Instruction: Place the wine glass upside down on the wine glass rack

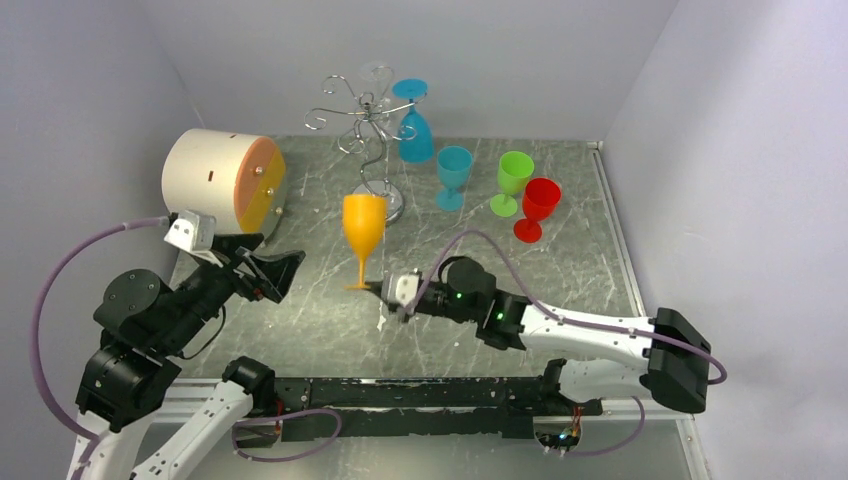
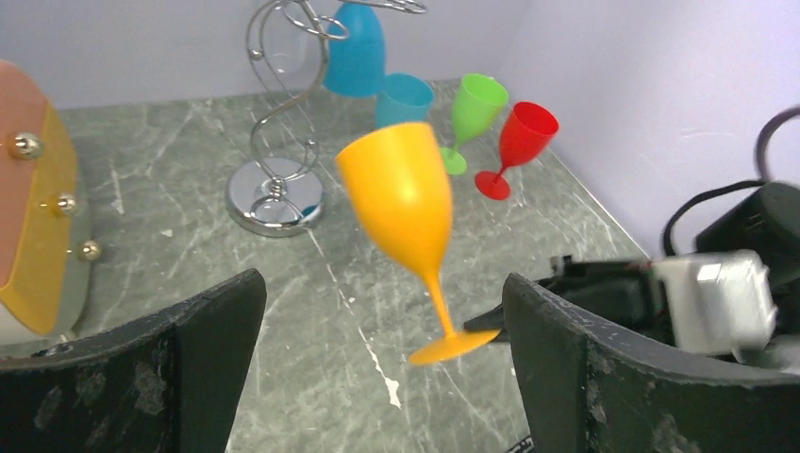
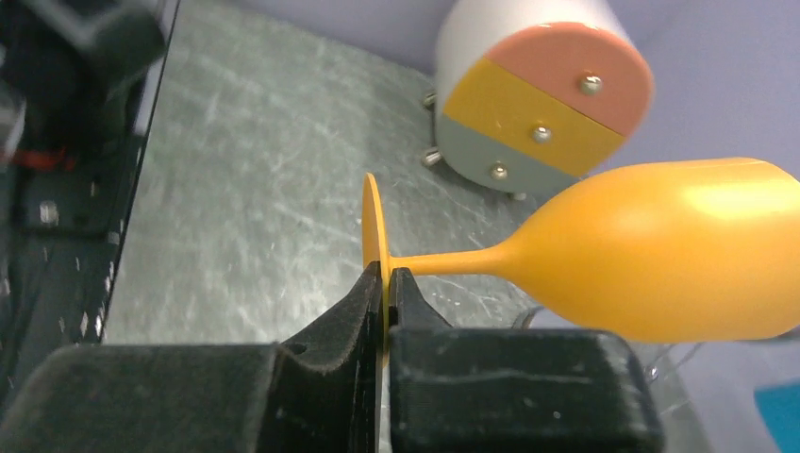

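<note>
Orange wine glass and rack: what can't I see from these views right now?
- Right wrist: orange wine glass rim cut off by the right edge; right gripper covers the foot's lower part.
- Left wrist: wine glass rack arms cut off at top.
- Top external: free hooks unclear, wires too thin.

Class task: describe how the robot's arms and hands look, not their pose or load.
The left arm and right arm mix black joints with white links; a mauve cable loops along each. Green lights dot the right. The left hand and right hand have broad black fingers.
</note>
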